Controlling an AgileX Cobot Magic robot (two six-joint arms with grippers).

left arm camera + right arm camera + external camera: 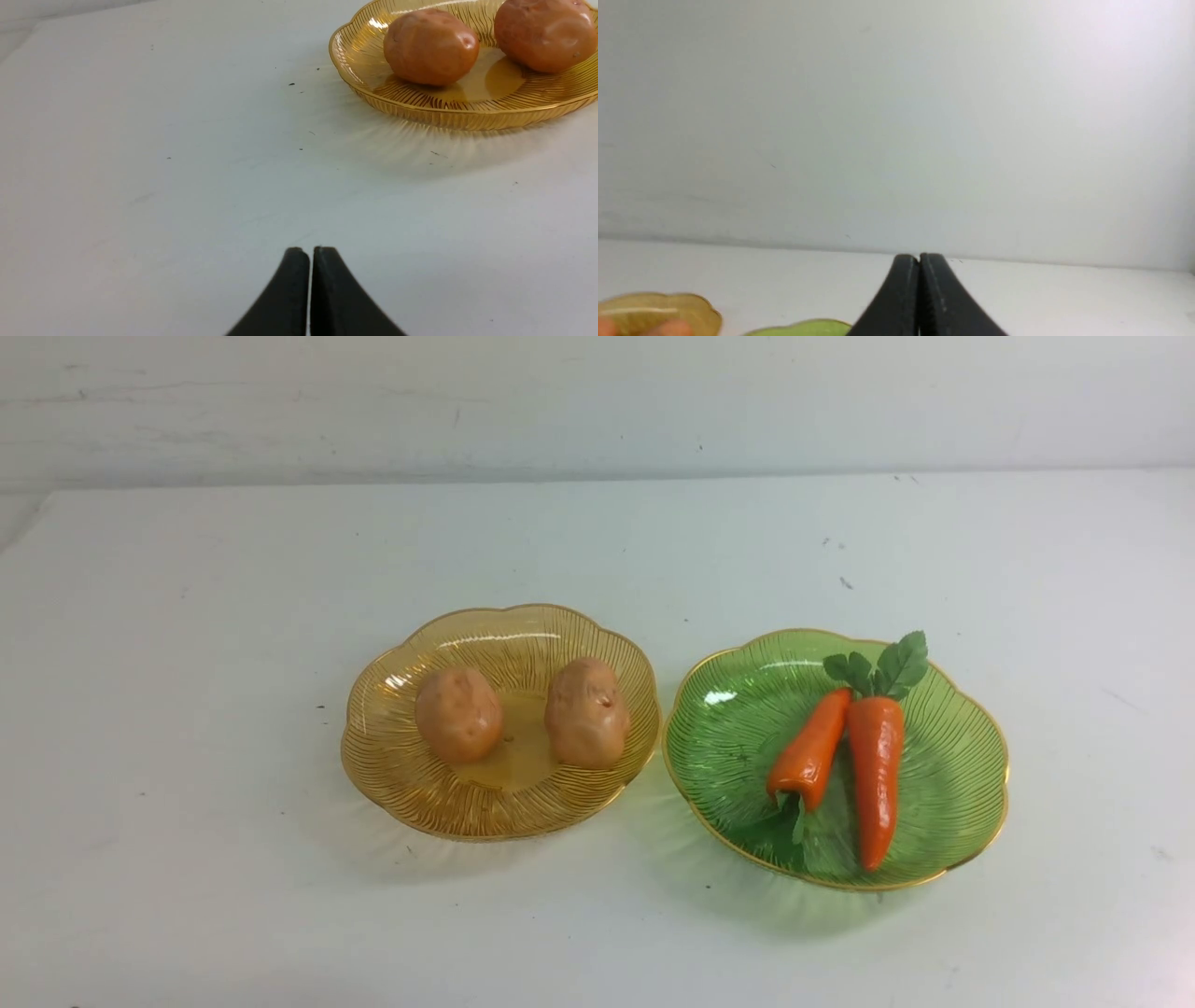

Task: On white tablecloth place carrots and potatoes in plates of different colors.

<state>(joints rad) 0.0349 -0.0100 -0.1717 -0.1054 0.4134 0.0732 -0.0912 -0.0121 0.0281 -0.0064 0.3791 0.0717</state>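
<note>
**Now both pairs of fingers pressed together, vegetables in their plates**

Clearly, the landmark is the amber plate [392, 775], which stands on the white tablecloth [187, 709] covering the desk. Two potatoes lie inside it: the left potato [458, 714] and the right potato [586, 712], side by side with a small gap between them. Just beside the amber plate, on its right, stands the green plate [728, 747]; their gold rims almost touch. In the green plate lie two carrots close together. The long carrot [876, 779] has its green leaves at the far side and its tip toward the robot; the short carrot [810, 756] lies on the side nearer to the amber plate, tilted, with its far end close to the long one's leafy top.

No arm shows in the front view. In the left wrist view the left gripper [310, 254] is low over the bare cloth, on the robot's side of the amber plate and apart from it; its black fingers [285, 298] are pressed together and hold nothing. In the right wrist view the right gripper [920, 259] points toward the white wall [896, 116], its fingers [941, 303] also pressed together and empty, with only the edges of both plates visible low in that picture.
</note>
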